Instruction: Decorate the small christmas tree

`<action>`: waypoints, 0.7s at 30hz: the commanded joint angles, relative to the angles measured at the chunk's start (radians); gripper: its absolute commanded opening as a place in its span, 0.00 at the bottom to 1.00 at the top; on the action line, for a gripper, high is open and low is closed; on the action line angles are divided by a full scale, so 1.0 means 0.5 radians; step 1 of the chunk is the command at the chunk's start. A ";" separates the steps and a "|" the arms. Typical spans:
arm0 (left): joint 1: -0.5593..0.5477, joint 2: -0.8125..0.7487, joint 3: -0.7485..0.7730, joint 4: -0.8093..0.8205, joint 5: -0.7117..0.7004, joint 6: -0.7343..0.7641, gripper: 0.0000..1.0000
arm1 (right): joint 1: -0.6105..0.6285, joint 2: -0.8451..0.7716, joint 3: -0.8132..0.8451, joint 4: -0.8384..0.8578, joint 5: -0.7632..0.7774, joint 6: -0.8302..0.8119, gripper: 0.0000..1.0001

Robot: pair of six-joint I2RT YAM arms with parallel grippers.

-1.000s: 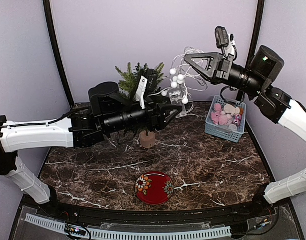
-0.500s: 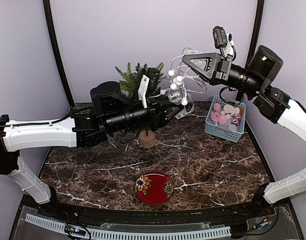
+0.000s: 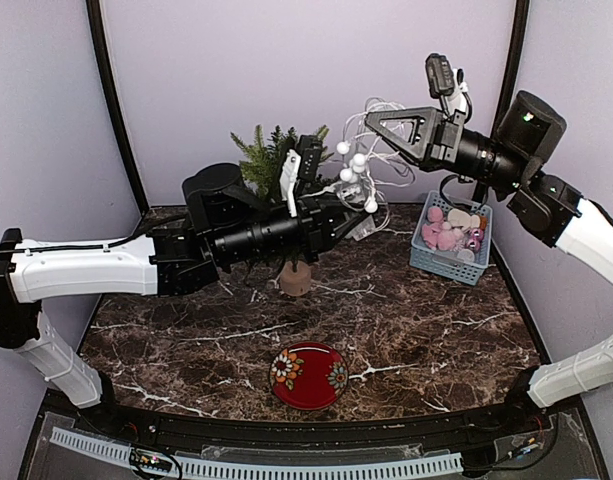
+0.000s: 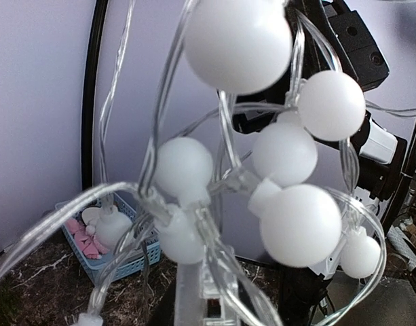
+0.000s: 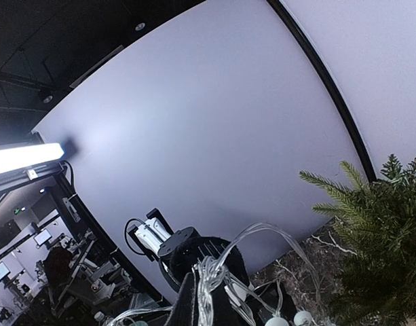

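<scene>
Glossy red plate (image 3: 308,375), round and painted with flowers at its rim, lies nearest you on the table (image 3: 426,320), a dark brown marble-look slab veined in white.

Beyond it your left arm (image 3: 136,265) stretches across from the left, white near the base and black and tube-shaped toward the wrist. Its claw (image 3: 358,222) ends just below the hanging bulbs (image 4: 238,41). That claw is nearly closed. Its wrist camera is filled with the bulbs, and a clear plastic piece (image 4: 194,299) shows at the bottom of that view.

Behind the arm stands the small christmas tree (image 3: 271,150), upright at the back, left of centre. Its dark green needle branches rise above the arm, and its short round pale-wood stump (image 3: 295,280) shows beneath.

Just right of the tree hangs the string of lights (image 3: 356,165): smooth white ball bulbs bunched together on looped clear plastic wire.

Further right, near the back corner, sits a blue plastic lattice basket (image 3: 441,265) holding pink and white ornaments (image 3: 444,232).

Highest up, your right claw (image 3: 371,120) is pinching the wire bundle between its dark fingers (image 5: 186,312), the bulbs dangling below. A plain lilac wall (image 3: 286,60) stands behind.
</scene>
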 commanded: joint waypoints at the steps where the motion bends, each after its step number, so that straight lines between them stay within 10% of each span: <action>1: -0.003 -0.045 0.010 0.101 0.047 0.009 0.17 | 0.018 -0.039 0.051 0.037 0.033 -0.046 0.00; 14: -0.006 -0.228 -0.206 -0.367 0.124 -0.045 0.06 | 0.015 -0.272 -0.306 -0.336 0.847 -0.147 0.00; 21: -0.006 -0.275 -0.235 -0.983 0.260 -0.096 0.05 | 0.012 -0.457 -0.869 -0.587 1.299 0.007 0.40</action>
